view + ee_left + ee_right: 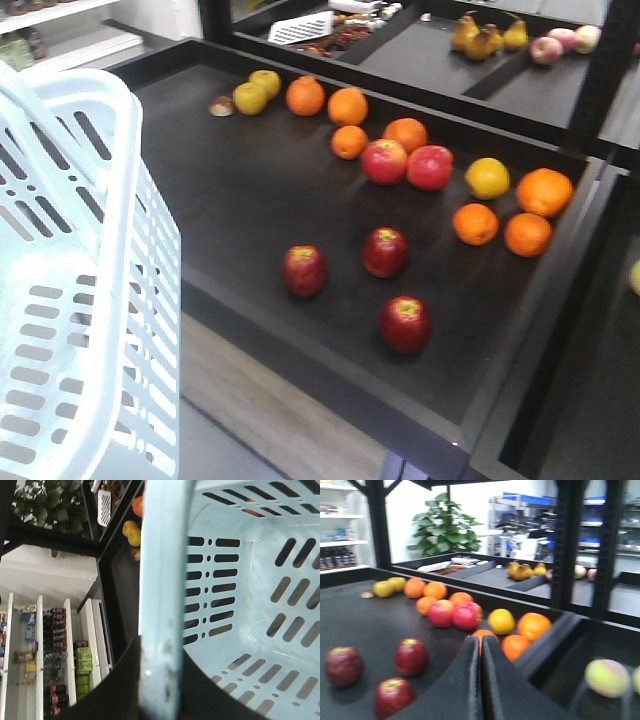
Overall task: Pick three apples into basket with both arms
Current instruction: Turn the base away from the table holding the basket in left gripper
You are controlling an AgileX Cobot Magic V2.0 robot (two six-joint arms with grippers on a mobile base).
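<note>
The right jaws are smooth matte black, broad-based and tapering to narrow tips.

The black worktop (240, 200) carries three dark apples (385, 251) spaced apart near its front. Two brighter apples (384, 161) touch behind them. Oranges (347, 105) sit along the back and right, beside one yellow fruit (487, 178). Two yellow-green fruits (250, 98) lie at the back left.

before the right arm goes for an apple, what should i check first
1. Targets: three dark maroon-red round apples lie apart on the black tray: ok.
2. Drop spot: the visible inside of the pale blue-white slotted plastic basket holds no fruit: ok.
3. Hold: left gripper clamps the basket rim: ok.
4. Right gripper open for a grasp: not ok, jaws shut, empty.
5. Whole basket floor: cannot tell.
</note>
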